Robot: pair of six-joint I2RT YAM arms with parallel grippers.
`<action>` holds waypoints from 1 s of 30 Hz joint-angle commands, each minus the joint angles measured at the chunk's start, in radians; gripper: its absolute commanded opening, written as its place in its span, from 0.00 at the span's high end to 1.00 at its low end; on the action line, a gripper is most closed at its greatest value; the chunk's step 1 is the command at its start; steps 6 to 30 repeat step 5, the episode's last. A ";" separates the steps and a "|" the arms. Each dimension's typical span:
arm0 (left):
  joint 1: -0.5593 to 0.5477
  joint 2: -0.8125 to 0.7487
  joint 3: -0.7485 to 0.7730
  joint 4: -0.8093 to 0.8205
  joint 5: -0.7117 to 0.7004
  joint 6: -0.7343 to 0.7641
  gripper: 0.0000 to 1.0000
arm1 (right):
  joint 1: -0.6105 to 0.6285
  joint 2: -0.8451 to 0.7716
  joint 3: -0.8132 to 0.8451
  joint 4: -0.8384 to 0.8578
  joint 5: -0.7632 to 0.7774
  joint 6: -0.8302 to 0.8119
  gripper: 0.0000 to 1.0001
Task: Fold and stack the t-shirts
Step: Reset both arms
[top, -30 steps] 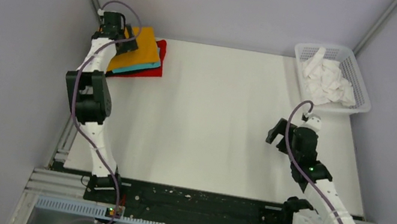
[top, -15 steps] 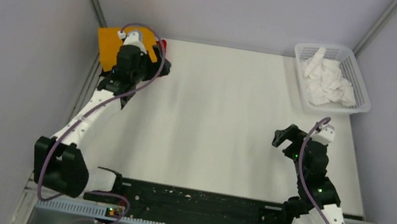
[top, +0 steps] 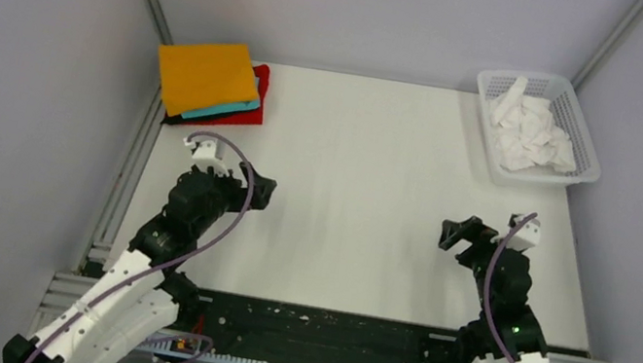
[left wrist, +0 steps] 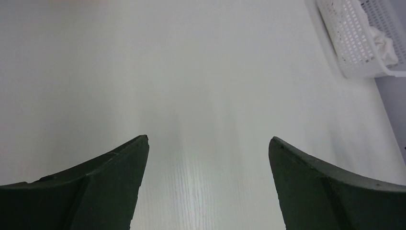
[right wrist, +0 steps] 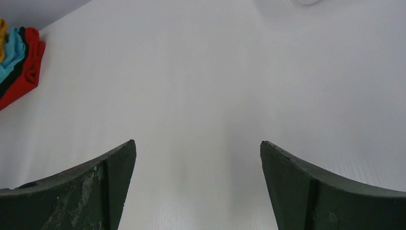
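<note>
Mustard-orange on top, with teal, black and red edges peeping out beneath: folded t-shirts (top: pixel 209 77) stacked in the far-left corner of the table (top: pixel 354 197), each resting on the next, the pile turned a little askew to the table edge. Well apart from the left gripper (top: pixel 259 191), ahead of it and to its left; much nearer that arm than the right gripper (top: pixel 460 234), which hovers across the table on the right side. Both sets of jaws spread wide and holding nothing, over bare tabletop in each wrist view. Nothing between the left arm and the pile. At the far-right corner, a white lattice basket (top: pixel 584 137) with crumpled white cloths (top: pixel 527 135) inside, near the right arm and far from the stack. Judging by the four colours piled, probably little folding left to do.
</note>
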 commanded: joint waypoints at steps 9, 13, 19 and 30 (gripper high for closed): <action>0.001 -0.047 -0.020 0.051 -0.028 -0.017 0.01 | 0.000 -0.008 -0.003 0.046 -0.008 -0.006 0.01; 0.001 -0.047 -0.020 0.051 -0.028 -0.017 0.01 | 0.000 -0.008 -0.003 0.046 -0.008 -0.006 0.01; 0.001 -0.047 -0.020 0.051 -0.028 -0.017 0.01 | 0.000 -0.008 -0.003 0.046 -0.008 -0.006 0.01; 0.001 -0.047 -0.020 0.051 -0.028 -0.017 0.01 | 0.000 -0.008 -0.003 0.046 -0.008 -0.006 0.01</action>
